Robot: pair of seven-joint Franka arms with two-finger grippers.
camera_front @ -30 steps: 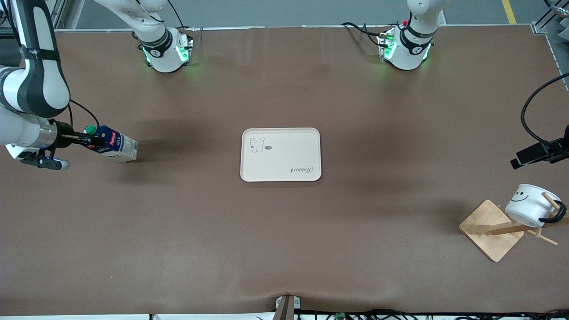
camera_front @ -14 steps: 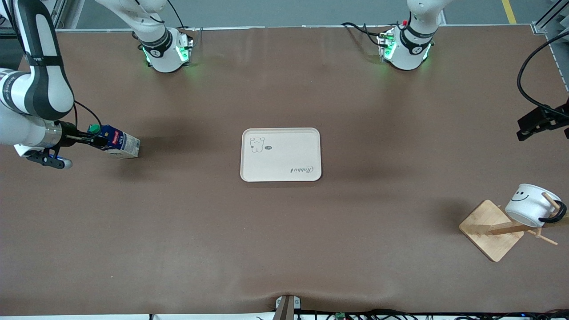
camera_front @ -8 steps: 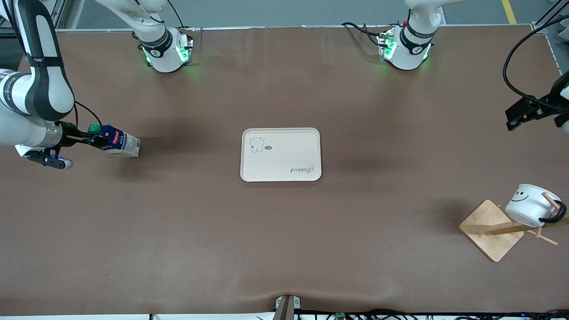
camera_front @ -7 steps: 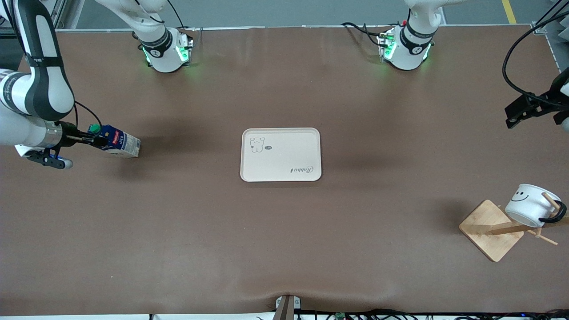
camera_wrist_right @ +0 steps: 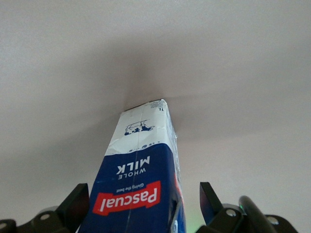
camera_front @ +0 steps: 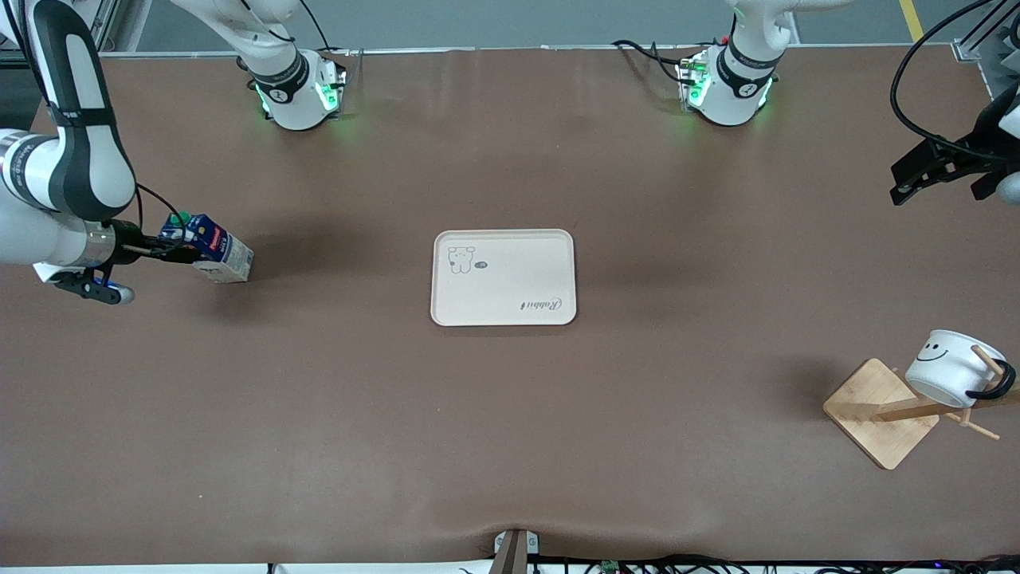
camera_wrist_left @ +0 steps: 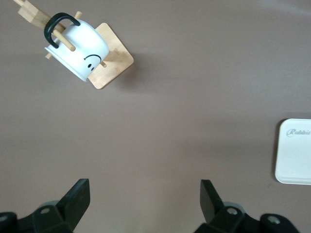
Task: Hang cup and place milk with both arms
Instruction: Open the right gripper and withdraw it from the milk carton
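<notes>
The milk (camera_front: 209,247) is a dark blue carton with a green cap, its pale base on the brown table at the right arm's end. My right gripper (camera_front: 171,249) is open around the carton's upper part. In the right wrist view the milk (camera_wrist_right: 141,170) sits between the two fingers, with a gap on one side. The cup (camera_front: 952,367), white with a smiley and a black handle, hangs on a peg of the wooden rack (camera_front: 880,410). My left gripper (camera_front: 916,171) hangs open and empty over the table at the left arm's end; its wrist view shows the cup (camera_wrist_left: 80,46) far off.
A cream tray (camera_front: 504,277) lies in the middle of the table, and its corner shows as the tray (camera_wrist_left: 294,150) in the left wrist view. The rack's square base stands near the table edge at the left arm's end. The arm bases stand along the top.
My right gripper has opened off the milk, and the carton now stands a little straighter. The left gripper has drifted away from the rack, toward the bases' side of the table.
</notes>
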